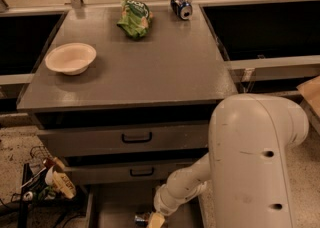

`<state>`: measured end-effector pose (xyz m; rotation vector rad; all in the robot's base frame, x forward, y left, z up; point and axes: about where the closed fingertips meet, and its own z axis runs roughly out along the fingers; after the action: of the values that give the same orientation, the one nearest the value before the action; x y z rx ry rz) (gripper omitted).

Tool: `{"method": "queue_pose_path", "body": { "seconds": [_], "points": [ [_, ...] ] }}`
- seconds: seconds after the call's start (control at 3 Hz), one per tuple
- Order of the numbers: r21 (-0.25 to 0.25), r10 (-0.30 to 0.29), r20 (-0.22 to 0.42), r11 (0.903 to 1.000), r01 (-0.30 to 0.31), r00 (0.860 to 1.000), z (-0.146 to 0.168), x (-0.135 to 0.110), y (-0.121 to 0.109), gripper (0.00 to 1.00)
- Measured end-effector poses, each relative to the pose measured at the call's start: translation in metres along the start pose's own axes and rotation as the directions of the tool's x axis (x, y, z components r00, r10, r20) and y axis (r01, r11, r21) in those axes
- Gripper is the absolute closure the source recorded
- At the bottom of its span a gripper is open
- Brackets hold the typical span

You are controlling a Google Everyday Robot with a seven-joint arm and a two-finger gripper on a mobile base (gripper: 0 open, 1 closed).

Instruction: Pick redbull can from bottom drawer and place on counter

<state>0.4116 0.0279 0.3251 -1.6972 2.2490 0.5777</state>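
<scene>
The bottom drawer (112, 206) stands pulled open at the foot of the grey cabinet, showing its flat grey floor. My arm reaches down into it, and my gripper (151, 219) sits low at the frame's bottom edge, just above the drawer floor. A small shiny silver-blue piece, the redbull can (141, 217), lies right against the gripper's left side; most of it is cut off or hidden. The counter (160, 72) is the broad grey cabinet top above.
On the counter are a white bowl (71, 58) at left, a green snack bag (134, 16) and a fatter blue can (181, 6) at the back. Two shut drawers with black handles (136, 137) sit above the open one. Floor clutter (47, 184) lies at left.
</scene>
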Motion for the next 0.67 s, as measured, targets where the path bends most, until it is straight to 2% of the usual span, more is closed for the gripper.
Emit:
{"method": "queue_pose_path", "body": {
  "seconds": [0.33,0.67],
  "points": [
    [0.08,-0.006,-0.057,0.9968,0.01,0.998,0.009,-0.001,0.0022,0.0],
    [0.082,0.005,-0.05,0.9967,0.0,0.999,0.014,-0.0004,0.0025,0.0]
  ]
}}
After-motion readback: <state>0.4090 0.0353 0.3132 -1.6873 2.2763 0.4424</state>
